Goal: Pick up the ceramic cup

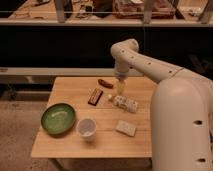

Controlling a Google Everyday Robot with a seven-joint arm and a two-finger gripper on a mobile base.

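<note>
Zero lifting done yet: your gripper (120, 88) hangs near the table's (60, 146) far edge, grip state unreadable, while the ceramic cup (86, 127) waits untouched near the front edge.

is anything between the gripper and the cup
Nothing visible does. The gripper is at the back of the table, the cup near the front. The line between them passes between the dark bar and the white packet.

— What is the room like?
— Dim, warm light. A pale square wooden table (70, 87) stands lower centre on a speckled grey floor (19, 127), lower left.
— And behind it?
— A dark panel band (50, 47) across the middle, a light horizontal rail (30, 71) beneath, and cluttered wooden benches (40, 14) along the top. The gripper (120, 87) hangs over the table, centre frame.
</note>
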